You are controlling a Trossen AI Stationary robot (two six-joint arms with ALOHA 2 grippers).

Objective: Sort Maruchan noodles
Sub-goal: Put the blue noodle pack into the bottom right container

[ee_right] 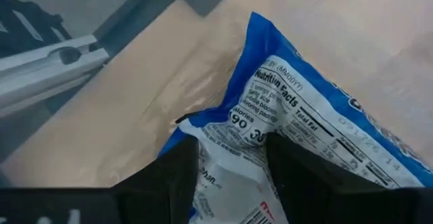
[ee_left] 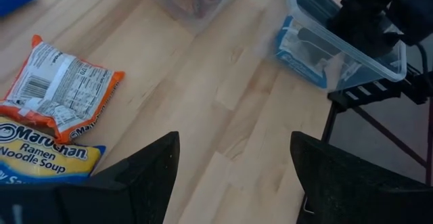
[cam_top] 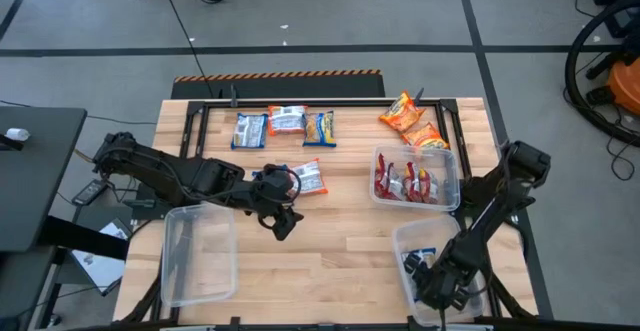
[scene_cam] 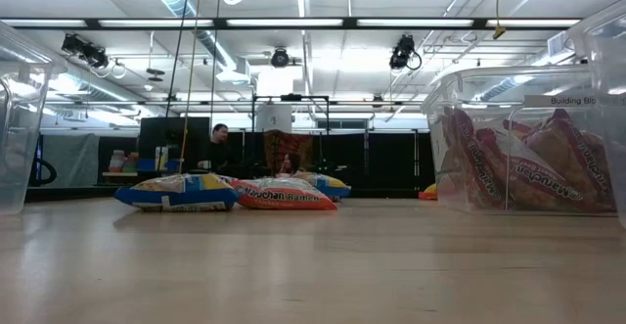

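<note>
The Maruchan noodles lie scattered over the wooden tabletop (cam_top: 330, 261). Three packets (cam_top: 285, 126) sit in a row at the far side, two orange packets (cam_top: 412, 121) at the far right, and two more (cam_top: 305, 176) near the middle, just beside the left gripper (cam_top: 280, 216). Red-and-white packets (cam_top: 405, 183) fill a clear bin (cam_top: 455, 186) on the right. A second clear bin (cam_top: 405, 241) at the near right holds a blue packet (cam_top: 418, 261), and an empty-looking clear bin (cam_top: 198, 253) stands at the near left.

In the left wrist view a blue-and-yellow packet (ee_left: 40, 160) reads "Maruchan Ramen Noodle Soup", and an orange packet (ee_left: 57, 92) overlapping it shows its printed back. In the low view "Maruchan" shows on a red packet (scene_cam: 284, 195) and on the packets inside the right bin, which carries a label beginning "Building".

The left gripper hovers over bare wood with its fingers (ee_left: 145, 173) spread wide, holding nothing. The right gripper (ee_right: 230, 176) reaches down into the near-right bin, its fingers closing on the blue packet, whose back reads "Nutrition Facts".

A person (scene_cam: 219, 148) sits in the room behind.
</note>
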